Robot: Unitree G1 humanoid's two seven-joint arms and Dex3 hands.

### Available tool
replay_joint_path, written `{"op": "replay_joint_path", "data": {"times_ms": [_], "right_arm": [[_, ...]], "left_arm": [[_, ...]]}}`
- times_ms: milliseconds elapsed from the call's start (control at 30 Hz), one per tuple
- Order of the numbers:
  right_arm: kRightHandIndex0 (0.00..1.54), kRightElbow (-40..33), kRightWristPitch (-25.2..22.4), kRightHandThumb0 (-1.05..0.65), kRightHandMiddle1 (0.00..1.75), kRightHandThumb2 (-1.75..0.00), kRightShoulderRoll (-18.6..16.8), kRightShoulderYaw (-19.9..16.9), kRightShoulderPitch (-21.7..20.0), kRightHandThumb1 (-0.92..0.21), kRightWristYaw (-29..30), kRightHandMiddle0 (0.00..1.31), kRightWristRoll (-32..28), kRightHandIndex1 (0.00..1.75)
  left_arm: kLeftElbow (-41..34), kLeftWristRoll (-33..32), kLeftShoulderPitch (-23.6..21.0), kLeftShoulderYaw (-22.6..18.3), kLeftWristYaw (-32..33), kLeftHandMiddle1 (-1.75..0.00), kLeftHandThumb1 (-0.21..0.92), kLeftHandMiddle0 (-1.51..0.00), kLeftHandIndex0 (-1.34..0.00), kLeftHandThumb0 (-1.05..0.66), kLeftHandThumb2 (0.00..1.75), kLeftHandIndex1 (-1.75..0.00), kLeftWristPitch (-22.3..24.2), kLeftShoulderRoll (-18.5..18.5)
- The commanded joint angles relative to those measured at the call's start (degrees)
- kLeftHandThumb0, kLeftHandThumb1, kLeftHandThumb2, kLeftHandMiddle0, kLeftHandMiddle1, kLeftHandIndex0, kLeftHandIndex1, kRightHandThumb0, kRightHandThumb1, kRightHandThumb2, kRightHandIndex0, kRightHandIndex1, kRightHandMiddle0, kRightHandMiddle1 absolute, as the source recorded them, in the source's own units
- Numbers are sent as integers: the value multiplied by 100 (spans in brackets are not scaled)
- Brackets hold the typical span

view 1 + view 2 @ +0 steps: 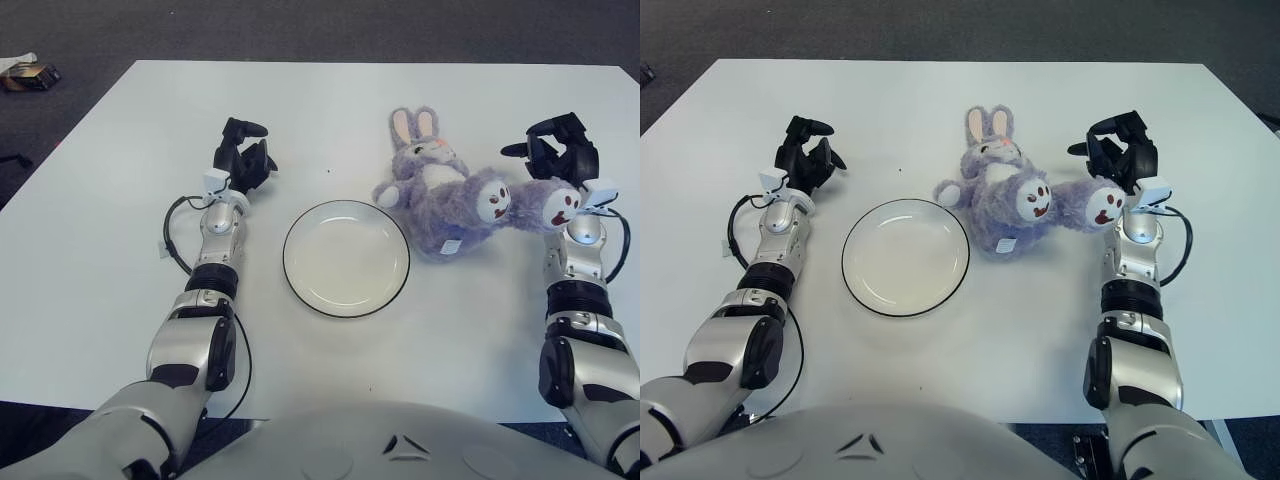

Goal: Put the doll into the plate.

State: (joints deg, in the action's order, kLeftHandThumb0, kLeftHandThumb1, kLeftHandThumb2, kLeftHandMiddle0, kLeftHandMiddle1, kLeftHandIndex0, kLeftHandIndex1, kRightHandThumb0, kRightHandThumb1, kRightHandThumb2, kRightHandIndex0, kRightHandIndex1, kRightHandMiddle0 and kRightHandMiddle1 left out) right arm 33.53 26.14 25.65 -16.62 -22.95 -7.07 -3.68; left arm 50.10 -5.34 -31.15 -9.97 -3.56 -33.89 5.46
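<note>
While the right hand [562, 150] shows at about two o'clock from the plate, beyond the doll's feet, its dark fingers [1118, 146] are curled loosely and close on nothing; whether they brush the nearest foot cannot be told, but no part of the toy sits inside them. Just inboard of that hand lies the doll [440, 194], a purple plush rabbit on its back, ears pointing to twelve o'clock and its two white-soled feet splayed toward the right hand. Its near edge comes close to the plate's rim at roughly two o'clock, yet it lies wholly on the tabletop [330, 110], outside the dish. Further left, the plate [346, 258], white with a dark rim, holds nothing. At about ten o'clock from it shows the left hand [241, 157], fingers bunched and holding nothing, idle.

Judged from this, the task is barely begun: the doll is neither grasped nor lifted, and the plate is unfilled. Everything remains to be done: closing the right hand on the rabbit, probably at a leg or the body, carrying it toward eight o'clock over the rim, and letting go inside.
</note>
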Motion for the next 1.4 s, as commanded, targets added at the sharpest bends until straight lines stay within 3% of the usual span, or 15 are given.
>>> {"op": "replay_joint_path", "data": {"times_ms": [0,300,733,1133,1167,1233,1367], "right_arm": [[78,-226,11,-35,157,-37,176,60,93,-92,15,35,174,62],[77,-574,-342,-35,154,-34,445,151,157,-92,70,38,550,58],[66,-521,240,-35,155,-35,1155,524,213,-92,336,37,1651,49],[56,-534,609,-35,155,-34,1609,769,284,-92,519,37,2249,40],[55,-552,615,-35,141,-31,1639,793,287,-91,515,34,2285,38],[56,-573,676,-36,97,-20,1708,844,292,-92,516,32,2367,25],[57,-525,858,-36,70,-14,1803,918,285,-92,596,32,2492,15]], "left_arm": [[304,63,407,25,50,-175,80,-81,-28,-36,67,-175,-92,-122],[346,61,387,31,68,-175,80,-81,-28,-36,67,-175,-130,-146],[349,67,377,37,80,-175,80,-81,-28,-36,67,-175,-159,-186],[332,73,379,41,87,-175,80,-81,-28,-36,67,-175,-154,-190],[336,74,375,41,89,-175,80,-81,-28,-36,67,-175,-152,-190],[341,78,370,42,95,-175,80,-81,-28,-36,67,-175,-151,-190],[345,81,369,43,102,-175,80,-81,-28,-36,67,-175,-152,-191]]}}
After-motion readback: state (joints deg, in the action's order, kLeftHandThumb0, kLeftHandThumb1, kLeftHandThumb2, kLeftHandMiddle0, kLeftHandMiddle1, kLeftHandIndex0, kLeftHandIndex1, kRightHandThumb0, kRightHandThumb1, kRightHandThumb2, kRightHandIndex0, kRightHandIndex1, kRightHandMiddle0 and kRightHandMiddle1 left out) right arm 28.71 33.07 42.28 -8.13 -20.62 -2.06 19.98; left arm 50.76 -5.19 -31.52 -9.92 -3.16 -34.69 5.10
